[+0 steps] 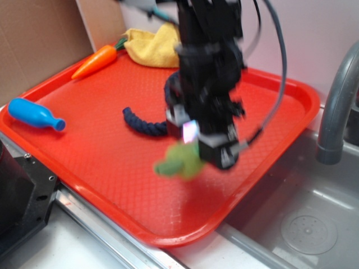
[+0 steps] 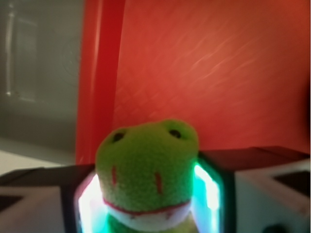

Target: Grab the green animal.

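Green animal point(image 2: 148, 182) is gripped between the clenched pincer point(image 1: 216, 147), held at lower centre of the exterior frame above the red tray point(image 1: 112, 157). Steady pressure is judged necessary, since soft plush could be squeezed free.

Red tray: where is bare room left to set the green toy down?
The red tray is bare along its near edge and between the blue bottle and rope. The far corner is crowded by the carrot and yellow cloth. The gripper holds the green animal.
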Robot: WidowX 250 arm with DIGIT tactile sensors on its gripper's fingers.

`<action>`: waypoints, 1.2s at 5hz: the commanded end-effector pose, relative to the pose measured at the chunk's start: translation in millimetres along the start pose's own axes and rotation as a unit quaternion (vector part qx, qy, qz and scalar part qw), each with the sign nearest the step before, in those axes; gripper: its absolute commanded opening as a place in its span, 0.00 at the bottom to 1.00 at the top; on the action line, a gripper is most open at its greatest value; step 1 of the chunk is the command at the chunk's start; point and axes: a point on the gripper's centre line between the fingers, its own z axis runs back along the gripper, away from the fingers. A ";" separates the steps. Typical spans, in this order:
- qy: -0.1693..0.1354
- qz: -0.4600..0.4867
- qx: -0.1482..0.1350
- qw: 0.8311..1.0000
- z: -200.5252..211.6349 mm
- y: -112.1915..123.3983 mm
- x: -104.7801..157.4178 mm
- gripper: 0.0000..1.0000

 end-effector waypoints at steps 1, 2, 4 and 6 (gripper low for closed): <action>-0.087 0.068 0.070 0.991 97.8 68.0 -12.7 0.00; -0.097 0.099 0.088 0.987 114.5 105.3 -26.3 0.00; -0.110 0.167 0.130 0.971 152.2 125.7 -65.1 0.00; -0.108 0.224 0.133 0.959 146.5 135.6 -87.9 0.00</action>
